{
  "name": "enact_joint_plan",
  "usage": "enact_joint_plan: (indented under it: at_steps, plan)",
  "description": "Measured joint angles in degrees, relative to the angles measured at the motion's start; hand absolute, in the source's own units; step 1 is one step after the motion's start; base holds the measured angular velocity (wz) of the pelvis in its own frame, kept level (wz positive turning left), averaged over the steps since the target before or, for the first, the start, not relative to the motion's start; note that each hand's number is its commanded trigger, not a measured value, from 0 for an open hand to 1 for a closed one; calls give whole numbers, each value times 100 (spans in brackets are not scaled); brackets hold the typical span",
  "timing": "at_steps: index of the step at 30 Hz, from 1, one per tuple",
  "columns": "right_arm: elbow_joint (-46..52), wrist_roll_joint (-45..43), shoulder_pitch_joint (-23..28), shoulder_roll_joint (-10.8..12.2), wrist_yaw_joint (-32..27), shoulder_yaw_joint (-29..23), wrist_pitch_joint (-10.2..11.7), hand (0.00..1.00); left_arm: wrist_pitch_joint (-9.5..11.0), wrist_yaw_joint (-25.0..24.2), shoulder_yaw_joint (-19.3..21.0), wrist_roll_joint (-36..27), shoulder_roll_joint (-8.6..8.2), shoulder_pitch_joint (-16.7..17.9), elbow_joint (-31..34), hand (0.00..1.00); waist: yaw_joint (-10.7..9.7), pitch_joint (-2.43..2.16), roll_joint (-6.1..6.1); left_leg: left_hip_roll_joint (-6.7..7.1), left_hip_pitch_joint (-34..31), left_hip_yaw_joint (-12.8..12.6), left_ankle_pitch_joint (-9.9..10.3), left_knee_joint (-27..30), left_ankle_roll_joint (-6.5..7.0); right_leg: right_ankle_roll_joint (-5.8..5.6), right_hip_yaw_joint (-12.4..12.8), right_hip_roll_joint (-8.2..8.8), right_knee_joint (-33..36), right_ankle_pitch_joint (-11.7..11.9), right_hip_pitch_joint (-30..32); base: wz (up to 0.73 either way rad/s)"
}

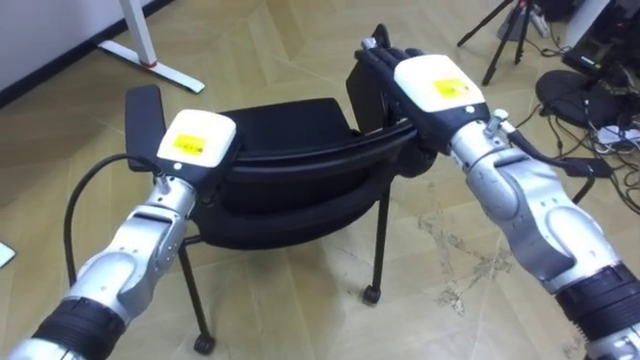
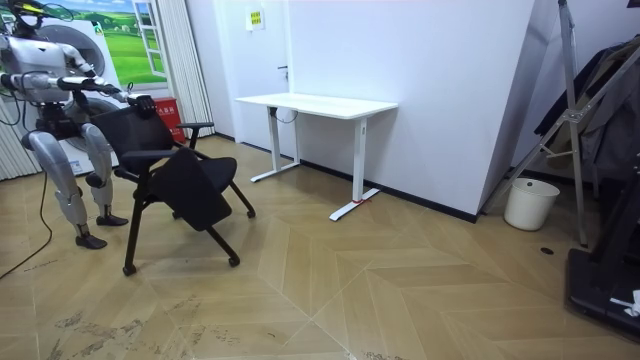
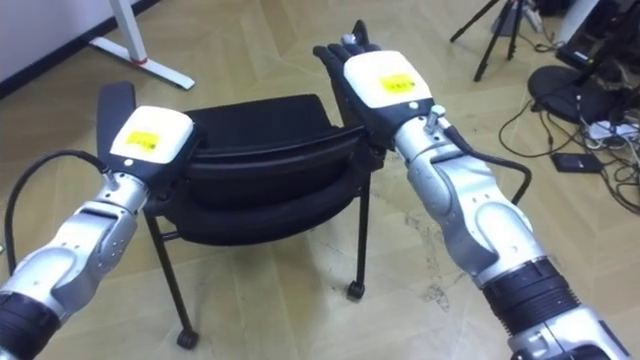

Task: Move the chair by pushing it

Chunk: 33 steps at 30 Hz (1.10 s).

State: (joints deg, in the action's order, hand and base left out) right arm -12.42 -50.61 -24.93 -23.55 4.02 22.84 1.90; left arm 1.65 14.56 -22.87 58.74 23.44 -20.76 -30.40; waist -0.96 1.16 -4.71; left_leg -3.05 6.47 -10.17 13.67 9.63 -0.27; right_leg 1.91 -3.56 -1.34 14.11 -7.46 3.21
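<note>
Two hands rest atop the black chair (image 1: 285, 125) in the left eye view — left hand (image 1: 197, 148) fingers hidden, so I cannot tell; right hand (image 1: 432, 88) fingers (image 1: 383, 58) straight — and the room view sets the chair before the robot, near a white desk (image 2: 320, 104).

your chair (image 1: 285, 125) is all black; left robot hand (image 1: 195, 145) and right robot hand (image 1: 435, 85) white-backed with yellow patches; floor (image 1: 300, 300) tan herringbone wood.

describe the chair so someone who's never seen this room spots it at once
Find the white desk, then look to the room view's left, where the robot stands. The chair before it is black with armrests and castors, the left hand and right hand at its backrest.
</note>
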Motion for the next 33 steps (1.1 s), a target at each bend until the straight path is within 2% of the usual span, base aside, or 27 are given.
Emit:
enact_joint_plan:
  at_steps: [3,11,16,19,27,28,29,30,33]
  plan:
    - [-84,-94,0,1,1,172,2,0,39,2,-55,3,-29,-46,1,100,52,-3,4,2,6,53,0,0,0,0,-51,7,-14,0,-5,7]
    - [-1071,-150,1,10,228,480,-12,0,45,-63,-290,25,-122,-228,-8,100,258,-7,9,-9,-17,170,0,-3,0,1,-146,13,-48,1,-34,6]
    - [-1187,-354,-16,10,218,487,13,0,49,-152,-291,31,-150,-264,-13,100,239,-6,19,-8,-33,242,0,0,0,2,-217,21,-71,2,-56,6]
    - [-1387,-364,-12,11,-20,488,128,0,79,-172,-291,31,-176,-262,-44,100,211,2,48,-10,8,276,0,1,0,4,-272,25,-154,4,-156,9]
    - [-1638,-374,11,11,-489,519,193,0,148,-174,-290,15,-220,-262,-62,100,229,12,170,-14,-2,295,0,-1,0,4,-333,28,-217,4,-201,3]
    - [-1653,-374,25,11,-538,520,193,18,167,-173,-290,15,-229,-262,-73,100,229,8,184,-14,-1,305,0,-1,0,4,-354,29,-238,4,-219,6]
    - [-1677,-374,25,11,-590,520,193,55,185,-173,-290,15,-235,-262,-73,100,229,5,198,-16,-3,317,0,-1,0,4,-368,28,-239,4,-219,6]
    - [-1691,-380,25,11,-603,520,193,100,196,-173,-290,15,-238,-262,-73,100,233,2,205,-17,-4,324,0,-2,0,4,-374,29,-240,4,-219,4]
    - [-1806,-387,24,11,-735,519,211,100,251,-173,-290,15,-255,-262,-73,100,265,-4,226,-20,-4,346,0,-2,0,4,-396,29,-246,4,-224,1]
